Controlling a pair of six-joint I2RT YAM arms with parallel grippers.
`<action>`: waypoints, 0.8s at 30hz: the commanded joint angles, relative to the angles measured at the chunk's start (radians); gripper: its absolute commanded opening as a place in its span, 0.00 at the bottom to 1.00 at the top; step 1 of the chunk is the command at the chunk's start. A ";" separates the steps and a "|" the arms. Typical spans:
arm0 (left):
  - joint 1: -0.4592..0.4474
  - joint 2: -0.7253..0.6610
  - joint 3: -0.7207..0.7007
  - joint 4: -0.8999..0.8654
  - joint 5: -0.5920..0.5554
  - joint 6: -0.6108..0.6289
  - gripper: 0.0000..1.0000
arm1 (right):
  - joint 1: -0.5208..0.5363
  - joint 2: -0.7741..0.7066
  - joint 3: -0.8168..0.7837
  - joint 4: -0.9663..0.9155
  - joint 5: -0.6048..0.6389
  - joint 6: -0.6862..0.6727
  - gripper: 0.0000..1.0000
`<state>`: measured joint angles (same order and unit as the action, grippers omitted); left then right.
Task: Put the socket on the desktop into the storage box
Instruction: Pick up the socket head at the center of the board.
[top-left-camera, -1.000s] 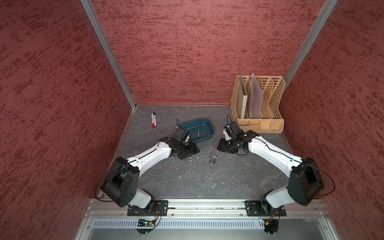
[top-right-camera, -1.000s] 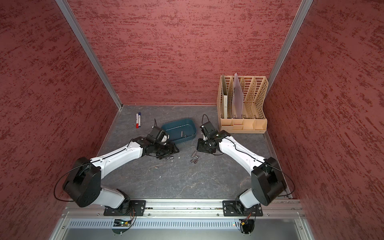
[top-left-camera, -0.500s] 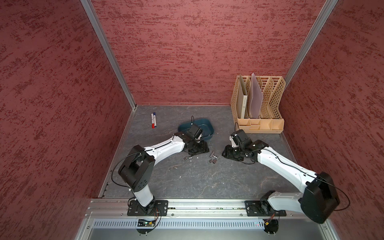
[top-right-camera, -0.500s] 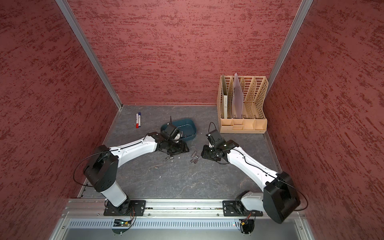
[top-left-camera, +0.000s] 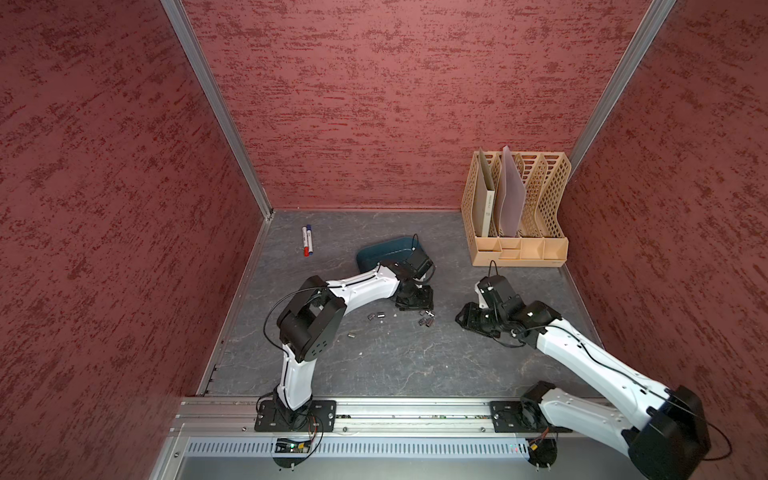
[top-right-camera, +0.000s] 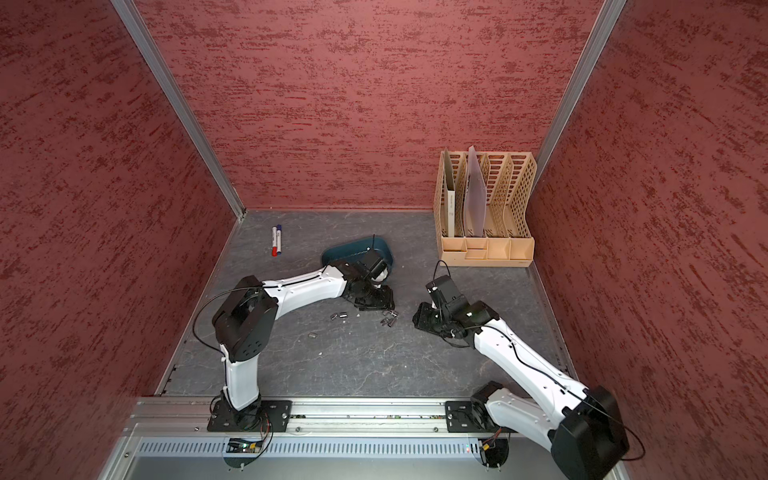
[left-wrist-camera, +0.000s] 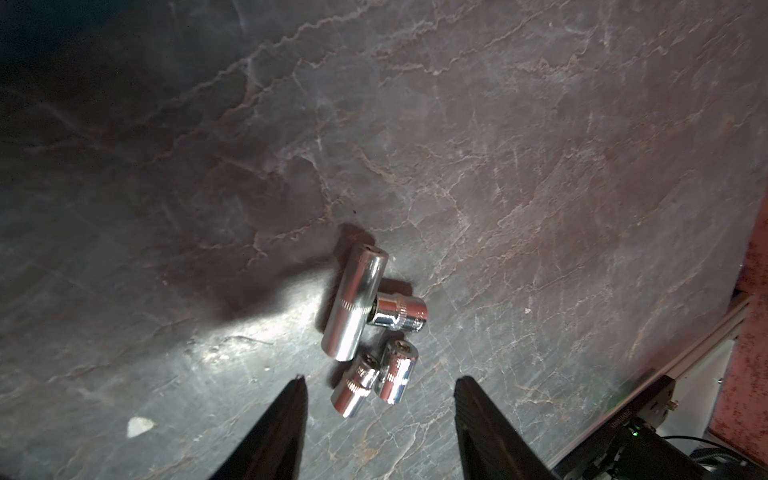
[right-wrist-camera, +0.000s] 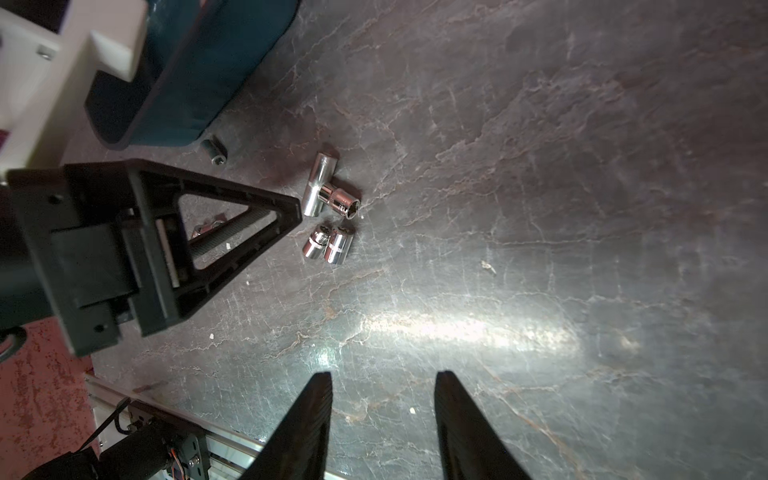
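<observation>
Four sockets (left-wrist-camera: 399, 311) in a touching cluster on the desktop (left-wrist-camera: 540, 145), near the storage box (right-wrist-camera: 199, 83). Looks like pickup approach: left gripper (left-wrist-camera: 381, 379) parted, empty, tips just short of the nearest short pair (left-wrist-camera: 359, 390). Right gripper (right-wrist-camera: 383, 374) parted, empty, well back. Needs advance to straddle one socket only. Long socket (left-wrist-camera: 355, 305): flat, axis running away from the tips, slightly slanted.

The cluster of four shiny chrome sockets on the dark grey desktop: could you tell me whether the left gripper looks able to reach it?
Probably yes: the left gripper hangs open at the socket cluster, two short sockets between its fingertips, nothing in the way.
</observation>
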<state>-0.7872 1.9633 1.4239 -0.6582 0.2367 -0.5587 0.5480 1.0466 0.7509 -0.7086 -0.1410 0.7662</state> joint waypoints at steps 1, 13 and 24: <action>-0.011 0.021 0.027 -0.035 -0.053 0.039 0.56 | 0.001 -0.031 -0.023 -0.023 0.038 0.026 0.45; -0.038 0.076 0.060 -0.060 -0.119 0.070 0.46 | 0.001 -0.046 -0.043 -0.015 0.037 0.043 0.45; -0.043 0.113 0.082 -0.067 -0.144 0.079 0.38 | 0.001 -0.060 -0.061 -0.014 0.035 0.056 0.45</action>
<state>-0.8227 2.0632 1.4780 -0.7162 0.1162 -0.4957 0.5480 1.0004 0.6987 -0.7181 -0.1268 0.8089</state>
